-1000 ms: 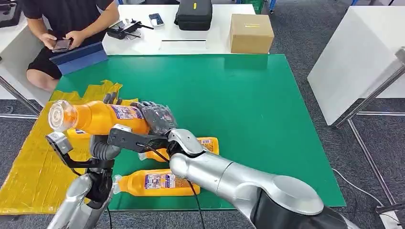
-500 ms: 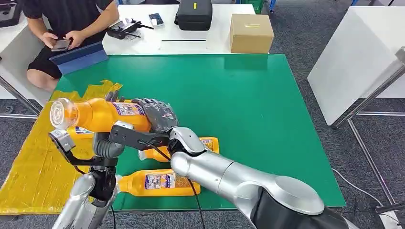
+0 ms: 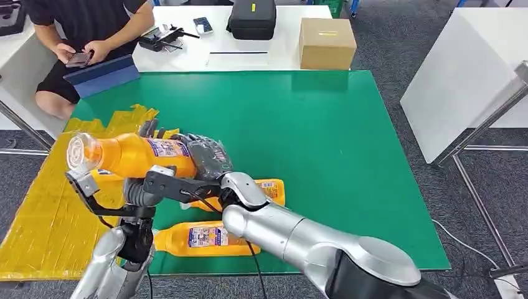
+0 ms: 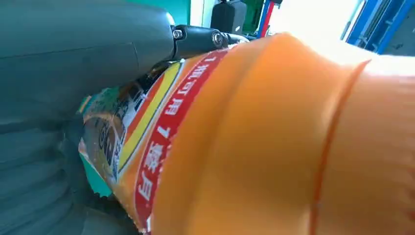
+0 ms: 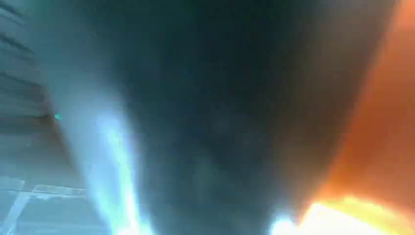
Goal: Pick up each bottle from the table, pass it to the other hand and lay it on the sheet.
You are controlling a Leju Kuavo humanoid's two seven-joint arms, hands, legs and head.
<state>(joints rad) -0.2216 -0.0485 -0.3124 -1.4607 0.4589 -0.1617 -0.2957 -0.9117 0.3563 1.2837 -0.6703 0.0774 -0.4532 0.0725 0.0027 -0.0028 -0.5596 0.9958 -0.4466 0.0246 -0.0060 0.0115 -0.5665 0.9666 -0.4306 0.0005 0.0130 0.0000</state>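
With the orange plastic juice bottle (image 3: 134,154) clasped by the right hand (image 3: 208,156), and the left hand (image 3: 148,132) only starting to close around it, it could be dropped if released early.

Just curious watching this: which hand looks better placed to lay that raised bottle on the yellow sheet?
Probably the left hand: it is starting to close around the bottle and sits nearest the yellow sheet.

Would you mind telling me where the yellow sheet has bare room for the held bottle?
The yellow sheet is bare along its near part, left of the left hand. It is crowded by the sheet's right edge, where a lying bottle sits under the held bottle.
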